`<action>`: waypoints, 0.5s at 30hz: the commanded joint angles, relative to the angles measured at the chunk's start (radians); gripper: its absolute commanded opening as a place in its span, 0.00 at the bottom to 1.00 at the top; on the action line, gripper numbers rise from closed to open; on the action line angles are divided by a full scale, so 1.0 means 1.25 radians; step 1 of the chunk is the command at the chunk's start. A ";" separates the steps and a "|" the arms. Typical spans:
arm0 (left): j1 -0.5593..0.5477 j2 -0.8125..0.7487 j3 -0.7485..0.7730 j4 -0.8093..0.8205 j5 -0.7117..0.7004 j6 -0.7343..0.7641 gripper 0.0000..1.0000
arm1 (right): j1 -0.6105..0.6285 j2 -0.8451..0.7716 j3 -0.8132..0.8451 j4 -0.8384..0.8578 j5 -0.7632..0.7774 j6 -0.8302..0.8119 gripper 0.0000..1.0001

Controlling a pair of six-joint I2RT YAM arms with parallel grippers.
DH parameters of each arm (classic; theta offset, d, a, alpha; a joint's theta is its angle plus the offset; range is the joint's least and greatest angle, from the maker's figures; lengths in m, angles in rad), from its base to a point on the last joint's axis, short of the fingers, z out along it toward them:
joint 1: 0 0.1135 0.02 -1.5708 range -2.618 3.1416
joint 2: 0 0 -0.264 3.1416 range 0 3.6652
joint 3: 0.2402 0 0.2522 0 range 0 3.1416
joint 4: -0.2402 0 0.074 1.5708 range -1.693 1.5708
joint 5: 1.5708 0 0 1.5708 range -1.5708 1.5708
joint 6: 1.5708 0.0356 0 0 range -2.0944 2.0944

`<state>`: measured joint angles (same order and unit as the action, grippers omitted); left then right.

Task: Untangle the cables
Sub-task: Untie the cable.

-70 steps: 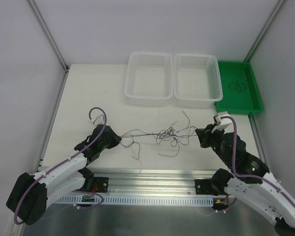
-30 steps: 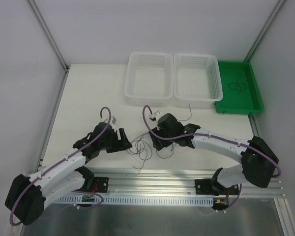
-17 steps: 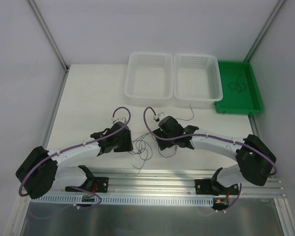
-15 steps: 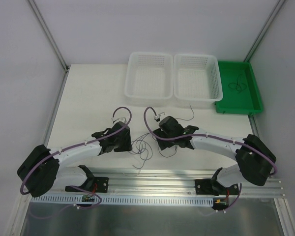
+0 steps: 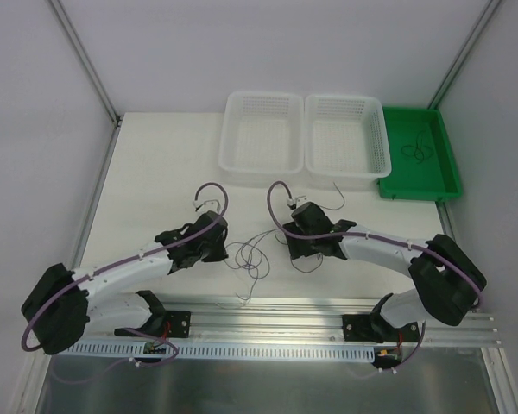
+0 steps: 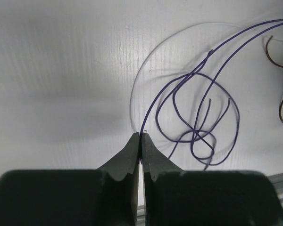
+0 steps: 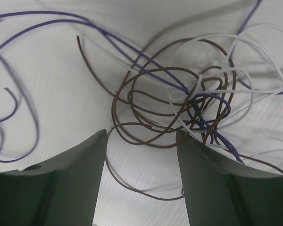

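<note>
Matt white, finely ribbed tabletop [image 6: 47, 70]. Thin cables [image 7: 198, 100] with smooth plastic coating. White mesh plastic baskets [image 5: 261, 175] and a glossy green plastic tray [image 5: 419, 191]. Dull metal rail [image 5: 311, 312].

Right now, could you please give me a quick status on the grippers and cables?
Left gripper shut on purple wire. Right gripper open over knot. Nothing blocking.

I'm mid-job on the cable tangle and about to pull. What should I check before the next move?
1. Grip of left claw on purple wire: ok, shut on it.
2. Opening of right claw: ok, open.
3. Is the knot centred in front of right claw: not ok, it sits off to one side.
4. Is the purple wire free of the knot: not ok, purple strands run through it.
5. Height of right claw above the wires: cannot tell.
</note>
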<state>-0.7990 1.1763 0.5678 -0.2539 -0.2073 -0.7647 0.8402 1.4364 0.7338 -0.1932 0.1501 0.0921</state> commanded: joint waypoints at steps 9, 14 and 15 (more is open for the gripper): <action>0.022 -0.305 0.336 -0.313 -0.232 0.210 0.00 | -0.174 -0.024 -0.112 0.060 -0.113 0.114 0.63; 0.034 -0.311 0.548 -0.386 -0.283 0.310 0.00 | -0.189 -0.027 -0.127 0.070 -0.145 0.119 0.62; 0.034 -0.309 0.573 -0.392 -0.288 0.321 0.00 | -0.190 -0.029 -0.126 0.069 -0.146 0.120 0.62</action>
<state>-0.7639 0.7876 1.2007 -0.6369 -0.4858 -0.4767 0.6094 1.3869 0.6201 -0.0628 0.0143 0.2108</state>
